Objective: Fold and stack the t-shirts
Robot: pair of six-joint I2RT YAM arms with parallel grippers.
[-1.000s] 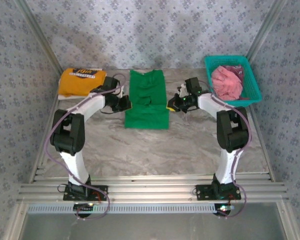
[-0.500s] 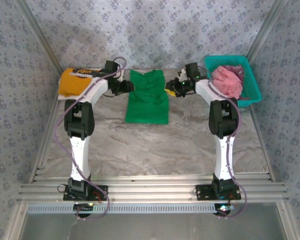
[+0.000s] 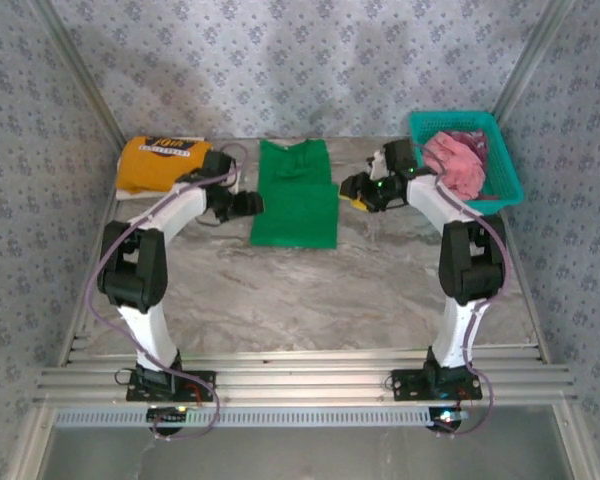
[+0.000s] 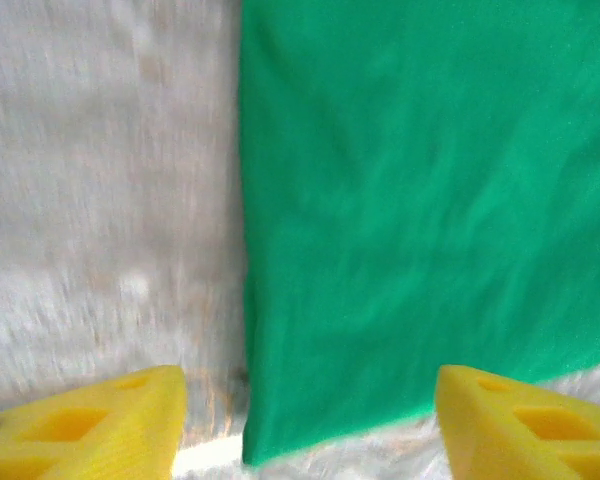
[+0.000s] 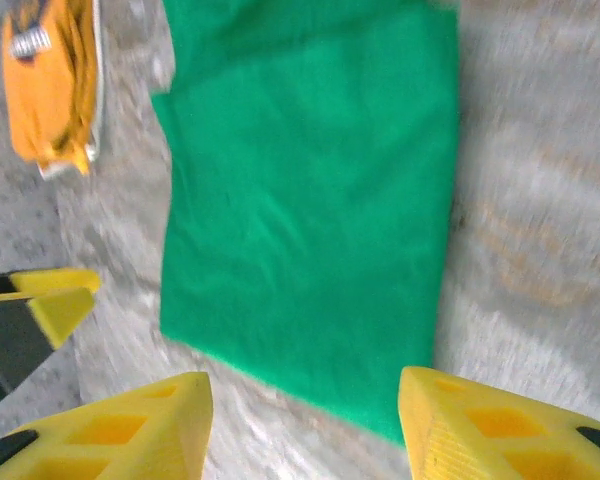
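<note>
A green t-shirt (image 3: 295,197) lies flat on the table (image 3: 310,290) at the far middle, folded into a tall rectangle with its neck end toward the far wall. The left claw (image 3: 250,204) sits just beside the shirt's left edge, and the right claw (image 3: 351,188) just beside its right edge, the two facing each other across the cloth.

In the left wrist view the two yellow fingers (image 4: 90,420) stand wide apart with nothing held between them; the shirt's left edge and near-left corner lie below the gap. The right wrist view shows its own yellow fingers (image 5: 500,430) spread somewhat less wide and also empty, over the shirt's near-right corner. Whether either claw touches the cloth cannot be told.

A yellow-orange t-shirt (image 3: 163,162) with dark print lies folded at the far left of the table, well apart from the green one. A pink t-shirt (image 3: 455,165) sits crumpled in a teal basket (image 3: 510,172) at the far right.
</note>
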